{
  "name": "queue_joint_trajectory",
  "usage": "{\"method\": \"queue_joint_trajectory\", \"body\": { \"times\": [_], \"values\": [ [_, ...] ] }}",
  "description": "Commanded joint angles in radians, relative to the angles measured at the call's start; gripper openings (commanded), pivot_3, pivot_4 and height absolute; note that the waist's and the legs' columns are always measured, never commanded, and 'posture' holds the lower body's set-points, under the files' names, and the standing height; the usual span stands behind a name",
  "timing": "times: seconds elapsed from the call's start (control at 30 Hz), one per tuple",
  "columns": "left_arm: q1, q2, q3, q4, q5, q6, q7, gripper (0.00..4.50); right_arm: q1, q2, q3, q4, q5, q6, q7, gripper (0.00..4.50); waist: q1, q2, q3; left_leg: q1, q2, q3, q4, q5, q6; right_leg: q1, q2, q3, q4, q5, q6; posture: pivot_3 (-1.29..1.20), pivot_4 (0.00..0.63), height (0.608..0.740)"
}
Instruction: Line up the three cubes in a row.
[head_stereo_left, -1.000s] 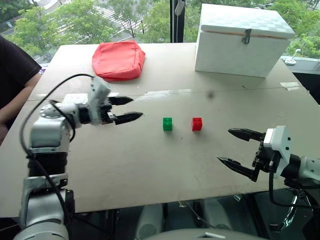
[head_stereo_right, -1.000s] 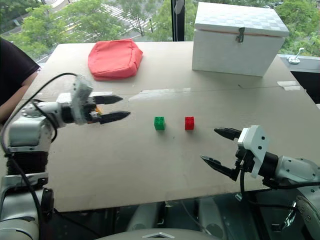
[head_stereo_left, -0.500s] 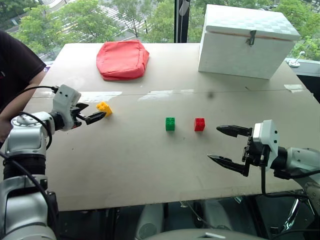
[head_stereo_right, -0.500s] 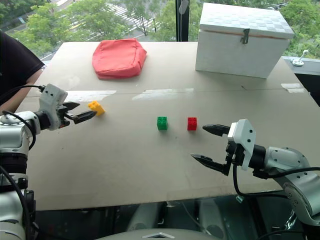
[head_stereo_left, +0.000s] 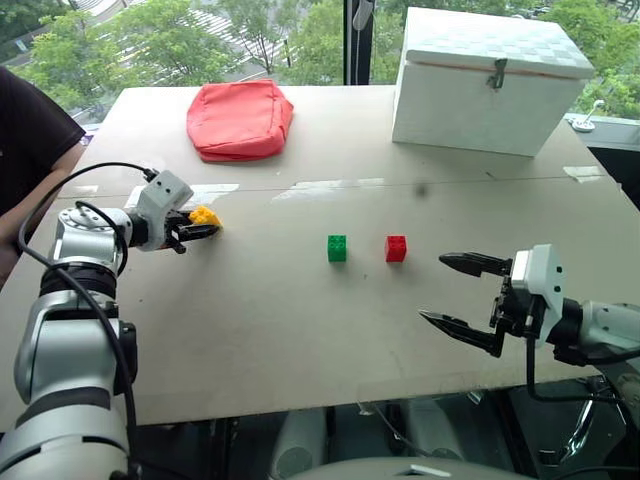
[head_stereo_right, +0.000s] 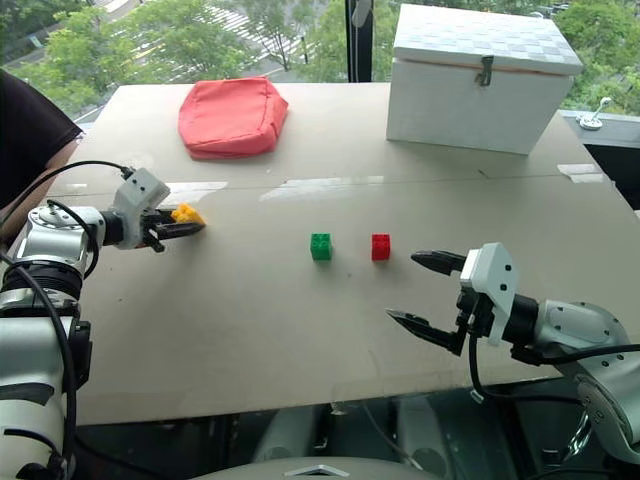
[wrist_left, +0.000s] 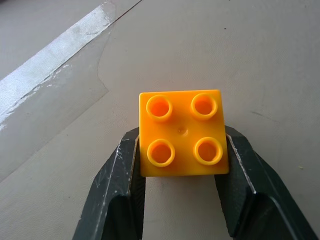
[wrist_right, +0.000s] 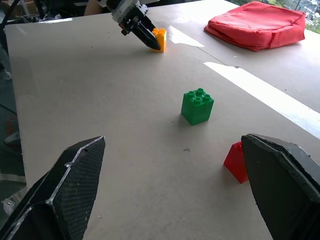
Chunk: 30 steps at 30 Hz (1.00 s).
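**Yellow cube clamped at the left, green and red side by side mid-bench**

We saw the bench (head_stereo_left: 300, 330) as a broad pale board, its near edge running just in front of both arms and its far edge against the window. At the far right stood a large white box (head_stereo_left: 490, 80) close to that far edge, and at the far left lay a red cushion (head_stereo_left: 240, 118), with open board between the two. A person's dark sleeve (head_stereo_left: 30, 140) showed beyond the bench's left edge.

Our left gripper (head_stereo_left: 203, 228) reached in from the left side, its fingers (wrist_left: 125, 175) closed on the yellow cube (wrist_left: 182, 132); in the left wrist view each finger pressed a side face, with the studded top facing the camera. We could not tell whether the cube rested on the board or hung just above it. Our right gripper (head_stereo_left: 458, 293) hovered near the right front of the bench, fingers spread wide with nothing between them.

The green cube (head_stereo_left: 337, 248) and the red cube (head_stereo_left: 396, 248) sat near the middle, near each other but apart, both studs up. The yellow cube was well apart from them to the left. A wide bare stretch lay between the yellow and the green cube, and more bare board ran from the pair to the near edge.
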Motion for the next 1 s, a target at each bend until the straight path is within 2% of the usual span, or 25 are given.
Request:
{"method": "queue_joint_trajectory", "body": {
  "times": [0.03, 0.13, 0.37, 1.0],
  "values": [
    [-0.023, 0.002, 0.036, -0.044, -0.064, -0.053, -0.168, 1.58, 0.009, -0.011, -0.036, -0.033, 0.011, -0.008, -0.003, 4.5, 0.0, 0.0, 0.0, 0.0, 0.0, 0.0, 0.0, 0.0, 0.0, 0.0, 0.0, 0.0, 0.0, 0.0, -0.001, 0.0, 0.15, 0.74],
    [0.024, -0.026, 0.018, -0.214, -0.13, -0.019, -0.352, 1.58, 0.012, -0.016, -0.048, -0.027, 0.015, -0.017, 0.01, 4.5, 0.003, 0.0, 0.0, -0.001, 0.0, 0.0, 0.0, 0.0, 0.0, 0.0, -0.001, 0.0, 0.0, -0.001, -0.003, 0.0, 0.15, 0.74],
    [0.083, -0.093, -0.058, -0.378, -0.114, -0.046, -0.429, 1.58, -0.007, -0.024, -0.057, -0.028, 0.031, -0.024, 0.037, 4.5, -0.003, 0.0, 0.0, 0.0, 0.0, 0.0, 0.0, 0.0, 0.0, 0.0, 0.0, 0.001, 0.0, -0.001, -0.004, 0.0, 0.15, 0.74],
    [-0.073, -0.15, -0.152, -0.087, 0.016, -0.326, -0.446, 1.58, 0.055, -0.034, -0.084, -0.079, 0.034, -0.01, 0.013, 4.5, 0.0, 0.0, 0.0, -0.001, -0.001, -0.001, 0.001, 0.0, 0.0, 0.0, 0.001, 0.001, 0.0, 0.0, 0.0, 0.0, 0.15, 0.74]
  ]
}}
